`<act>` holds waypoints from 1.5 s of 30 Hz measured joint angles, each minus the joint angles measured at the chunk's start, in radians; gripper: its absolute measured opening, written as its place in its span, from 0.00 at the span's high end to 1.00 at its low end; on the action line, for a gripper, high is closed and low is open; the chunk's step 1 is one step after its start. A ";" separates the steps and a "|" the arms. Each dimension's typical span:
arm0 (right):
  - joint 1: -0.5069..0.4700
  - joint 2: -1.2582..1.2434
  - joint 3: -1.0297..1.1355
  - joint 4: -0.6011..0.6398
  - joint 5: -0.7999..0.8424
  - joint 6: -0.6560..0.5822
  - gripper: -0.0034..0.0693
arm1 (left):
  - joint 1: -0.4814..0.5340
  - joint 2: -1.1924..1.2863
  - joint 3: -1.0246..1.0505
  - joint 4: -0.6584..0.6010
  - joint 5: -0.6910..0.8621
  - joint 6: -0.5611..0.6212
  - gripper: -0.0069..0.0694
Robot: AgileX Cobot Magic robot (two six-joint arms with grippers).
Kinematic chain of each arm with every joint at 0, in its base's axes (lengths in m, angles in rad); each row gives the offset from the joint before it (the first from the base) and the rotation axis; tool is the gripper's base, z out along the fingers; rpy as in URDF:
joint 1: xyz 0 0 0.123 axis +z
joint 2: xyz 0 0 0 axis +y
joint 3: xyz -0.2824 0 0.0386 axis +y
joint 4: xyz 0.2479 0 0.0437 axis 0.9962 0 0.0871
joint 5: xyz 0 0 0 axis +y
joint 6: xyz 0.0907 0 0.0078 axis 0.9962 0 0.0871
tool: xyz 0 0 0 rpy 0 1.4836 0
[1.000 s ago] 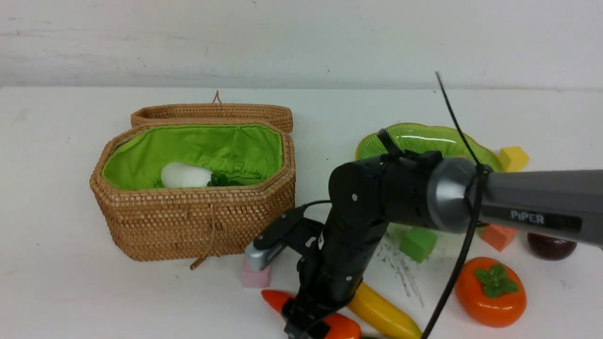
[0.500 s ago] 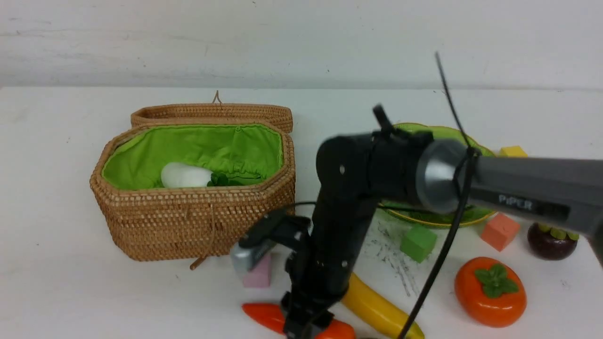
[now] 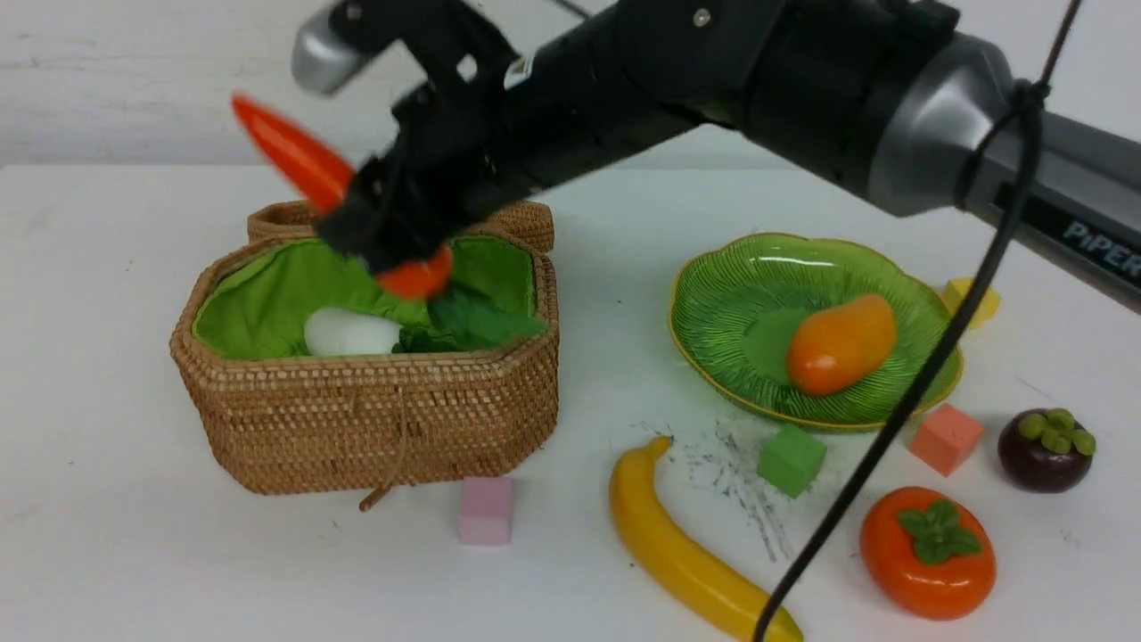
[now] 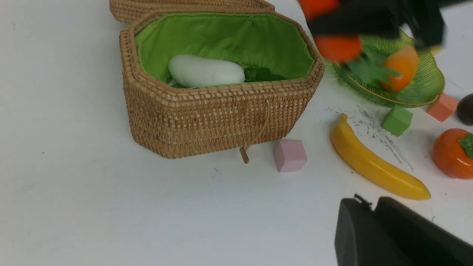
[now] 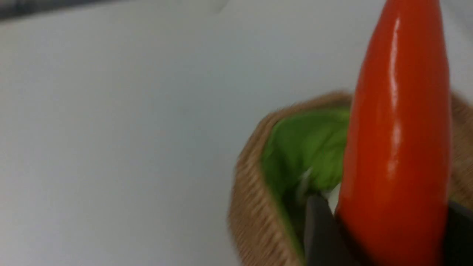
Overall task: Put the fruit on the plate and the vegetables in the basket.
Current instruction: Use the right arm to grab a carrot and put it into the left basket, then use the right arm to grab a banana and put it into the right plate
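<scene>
Though blurred, carrot diagonal, tip up-left.

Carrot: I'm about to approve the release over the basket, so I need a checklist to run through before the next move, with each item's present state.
1. Grip: carrot clamped in right gripper: ok.
2. Access: basket open, lid lying behind it: ok.
3. Position: carrot wholly above the opening: cannot tell, frames blurred.
4. Room: bare lining beside the radish: ok.
5. Clearance: left gripper away from the basket: ok.
</scene>
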 joint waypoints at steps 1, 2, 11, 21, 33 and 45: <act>0.000 0.025 0.000 0.019 -0.088 -0.001 0.49 | 0.000 0.000 0.000 0.000 0.000 0.000 0.83; 0.000 0.046 0.000 0.029 -0.149 -0.005 0.49 | 0.000 0.000 0.000 0.000 0.000 0.000 0.83; -0.003 0.218 0.001 -0.049 -0.254 -0.019 0.41 | 0.000 0.000 0.000 -0.002 0.000 0.000 0.82; -0.060 0.002 0.001 -0.317 0.146 0.240 0.04 | 0.000 0.000 0.001 -0.019 0.000 0.000 0.81; -0.143 -0.344 0.228 -0.370 0.612 0.505 0.21 | 0.000 0.000 0.001 -0.021 -0.008 0.000 0.80; -0.111 -0.204 0.708 -0.393 0.222 0.494 0.22 | 0.000 0.000 0.001 -0.026 -0.017 0.000 0.78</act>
